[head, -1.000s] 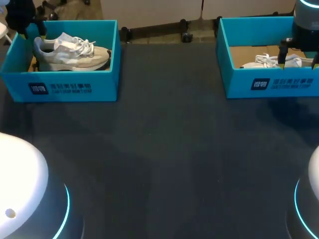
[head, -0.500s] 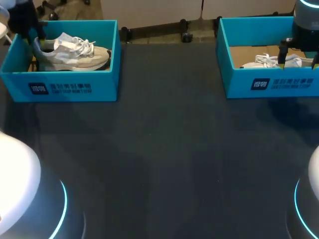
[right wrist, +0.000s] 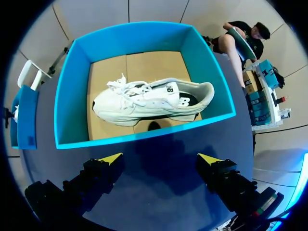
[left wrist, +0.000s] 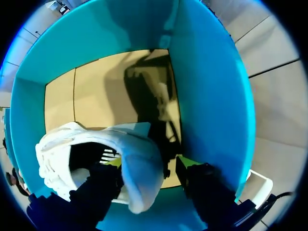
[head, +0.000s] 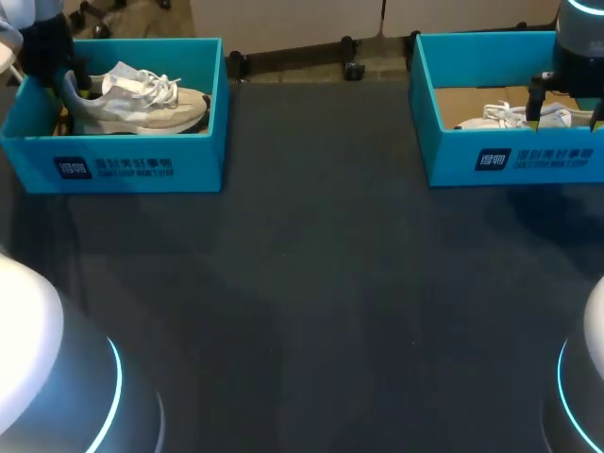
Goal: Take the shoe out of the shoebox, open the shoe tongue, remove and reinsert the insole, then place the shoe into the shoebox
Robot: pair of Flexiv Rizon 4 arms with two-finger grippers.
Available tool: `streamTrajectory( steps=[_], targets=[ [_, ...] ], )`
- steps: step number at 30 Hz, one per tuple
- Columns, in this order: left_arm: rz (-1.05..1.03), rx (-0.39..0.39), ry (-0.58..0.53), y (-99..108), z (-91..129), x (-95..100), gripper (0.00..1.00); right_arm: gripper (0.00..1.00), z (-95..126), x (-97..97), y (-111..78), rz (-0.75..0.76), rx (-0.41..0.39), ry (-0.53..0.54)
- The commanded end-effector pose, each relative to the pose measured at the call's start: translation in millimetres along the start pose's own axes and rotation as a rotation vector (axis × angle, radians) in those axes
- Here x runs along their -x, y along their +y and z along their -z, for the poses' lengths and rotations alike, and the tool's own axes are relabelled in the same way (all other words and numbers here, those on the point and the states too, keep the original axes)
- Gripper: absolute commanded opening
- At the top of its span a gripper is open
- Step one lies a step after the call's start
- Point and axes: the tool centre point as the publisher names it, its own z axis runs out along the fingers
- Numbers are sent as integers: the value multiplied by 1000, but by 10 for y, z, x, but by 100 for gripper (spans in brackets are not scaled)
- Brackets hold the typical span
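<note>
- The left jaws stand apart inside the left shoebox (left wrist: 211,96), astride the heel of the beige shoe (left wrist: 137,168). One yellow fingertip (left wrist: 113,161) sits in the shoe's opening and the other is outside the heel, with a dark gap showing beside it.
- The box's end wall rises close beside that outer finger. Ahead of the heel, bare cardboard floor runs to the far wall.
- In the head view the left arm (head: 47,42) comes down at the heel end of this box, and the shoe's toe points towards the opposite end wall.
- The right jaws are spread wide with nothing between them, their yellow fingertips (right wrist: 110,158) hanging over the dark worktop (right wrist: 159,178) just short of the near wall of the right shoebox (right wrist: 72,96).
- The white shoe (right wrist: 149,101) lies lengthwise in that box, nearer its near wall, with cardboard showing beyond it.
- Both boxes sit at the worktop's far edge, well apart, with a broad dark stretch between them.
</note>
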Motion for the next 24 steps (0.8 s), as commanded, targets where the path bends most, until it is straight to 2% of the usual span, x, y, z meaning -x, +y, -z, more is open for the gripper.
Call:
streamTrajectory(
  steps=[1, 3, 6, 10, 11, 12, 13, 20, 24],
  targets=[
    [0, -9, 1, 27, -96, -18, 71, 100, -3, -1, -1, -1, 0, 0],
    [-2, -14, 4, 24, -108, -17, 72, 100, -3, -1, -1, -1, 0, 0],
    [-7, -26, 11, 17, -169, -4, 52, 100, -3, -1, -1, -1, 0, 0],
    [-1, -33, 8, 28, -183, -8, 32, 100, -3, -1, -1, -1, 0, 0],
    [-1, -33, 8, 34, -185, -11, 24, 100, -3, -1, -1, -1, 0, 0],
    [1, -35, 7, 38, -180, -16, 9, 100, -3, -1, -1, -1, 0, 0],
    [1, -35, 7, 37, -169, -20, 0, 100, -3, -1, -1, -1, 0, 0],
    [-17, -38, 34, -31, -7, -52, 0, 100, -3, -1, -1, -1, 0, 0],
    [-28, -33, 50, -85, 214, -59, 0, 100, -3, -1, -1, -1, 0, 0]
  ],
)
